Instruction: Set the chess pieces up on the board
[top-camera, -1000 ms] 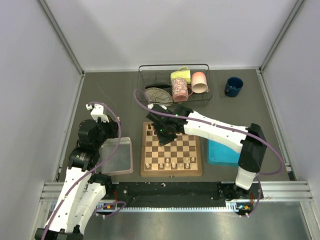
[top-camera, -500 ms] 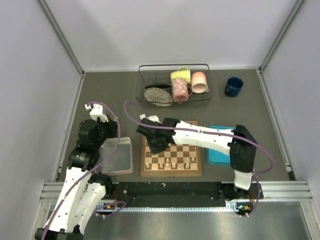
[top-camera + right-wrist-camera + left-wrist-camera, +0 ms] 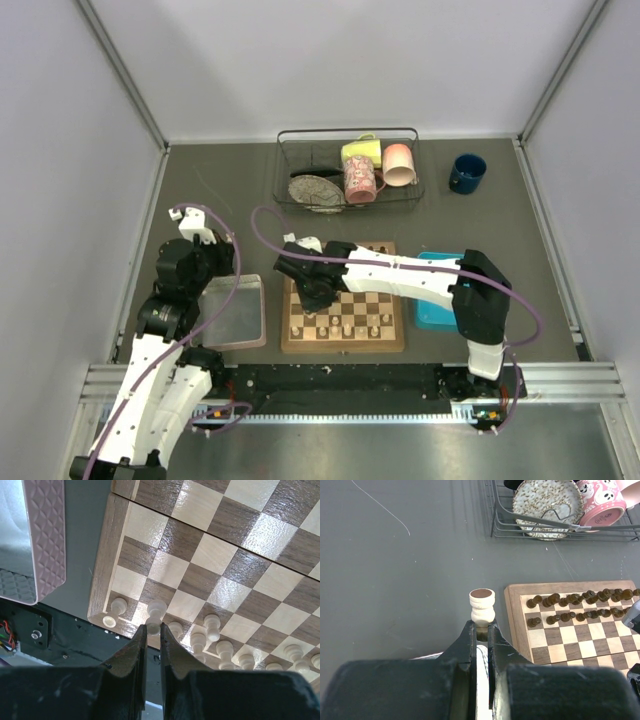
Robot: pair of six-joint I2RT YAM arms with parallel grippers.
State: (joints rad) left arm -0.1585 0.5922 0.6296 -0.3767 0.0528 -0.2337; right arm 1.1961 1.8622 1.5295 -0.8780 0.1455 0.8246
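Note:
The board (image 3: 343, 345) lies in the middle of the table. Dark chess pieces (image 3: 570, 601) fill its two far rows and cream ones (image 3: 212, 626) stand along the near rows. My right gripper (image 3: 152, 630) is shut on the head of a cream pawn (image 3: 156, 609), low over the board's near-left corner, next to a cream piece (image 3: 116, 609) on the corner square. In the top view this gripper (image 3: 312, 291) sits over the board's left side. My left gripper (image 3: 481, 628) hovers left of the board, shut on a cream rook-like piece (image 3: 482, 606) that sticks out past its fingertips.
A clear pinkish tray (image 3: 232, 312) lies left of the board under my left arm. A blue tray (image 3: 445, 305) lies to the right. At the back stands a wire rack (image 3: 347, 170) with mugs and a plate, and a blue mug (image 3: 466, 173) beside it.
My right arm has swung from the board's far-left part down to its near-left corner, still holding the pawn. The left arm has not moved.

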